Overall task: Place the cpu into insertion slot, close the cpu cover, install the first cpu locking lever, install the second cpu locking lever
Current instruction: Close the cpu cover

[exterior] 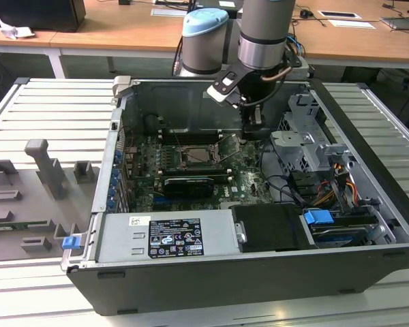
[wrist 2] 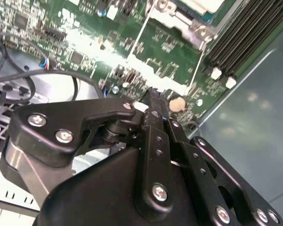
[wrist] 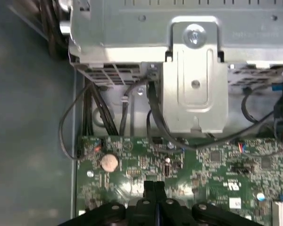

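The open computer case [exterior: 109, 272] lies on the table with its green circuit board [exterior: 249, 180] facing up. The insertion slot [exterior: 193, 156] is a square black socket with a metal rim near the board's middle. On it the cpu cover [exterior: 228, 144] lies flat. Two thin wire locking levers [wrist 2: 140, 35] [wrist 2: 197, 63] run out from the socket's metal frame [wrist 2: 179, 21]. A pale flat surface inside that frame may be the cpu [wrist 2: 198, 4]; I cannot tell. My gripper [exterior: 253, 131] [wrist 2: 153, 93] [wrist: 152, 184] is shut and empty, low over the board right of the socket.
Long black memory slots [wrist 2: 240, 37] lie beside the socket. A metal drive cage [exterior: 303, 136] [wrist: 193, 70] and loose cables [exterior: 293, 187] fill the exterior view's right. A coin battery [wrist: 109, 162] sits near the fingertips. The power supply [exterior: 167, 235] blocks the front; grey fixtures [exterior: 48, 167] stand left.
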Available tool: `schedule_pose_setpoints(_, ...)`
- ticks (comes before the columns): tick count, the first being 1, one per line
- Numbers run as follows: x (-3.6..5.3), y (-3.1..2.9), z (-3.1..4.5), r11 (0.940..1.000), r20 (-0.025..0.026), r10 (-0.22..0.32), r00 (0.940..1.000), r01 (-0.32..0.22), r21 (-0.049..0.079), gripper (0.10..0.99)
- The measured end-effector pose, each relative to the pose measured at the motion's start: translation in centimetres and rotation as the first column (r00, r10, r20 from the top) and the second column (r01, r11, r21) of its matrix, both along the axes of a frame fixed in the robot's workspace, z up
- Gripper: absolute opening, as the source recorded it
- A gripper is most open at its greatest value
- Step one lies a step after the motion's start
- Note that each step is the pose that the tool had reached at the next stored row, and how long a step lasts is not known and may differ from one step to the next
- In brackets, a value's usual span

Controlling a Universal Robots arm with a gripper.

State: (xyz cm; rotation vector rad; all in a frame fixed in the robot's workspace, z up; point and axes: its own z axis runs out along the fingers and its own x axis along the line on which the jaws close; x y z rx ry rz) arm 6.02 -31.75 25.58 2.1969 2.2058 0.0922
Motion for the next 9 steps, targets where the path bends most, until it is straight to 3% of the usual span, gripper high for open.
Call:
schedule_pose_setpoints(5,0.16,0.01,-0.75,1.0000,-0.0007,0.000,1.0000,0.000,0.000,0.106)
schedule_pose_setpoints(6,0.16,0.02,-1.00,1.0000,-0.0072,0.000,1.0000,0.000,0.000,0.106)
schedule_pose_setpoints(9,0.15,0.02,-1.07,1.0000,-0.0102,0.000,0.9999,0.000,-0.001,0.106)
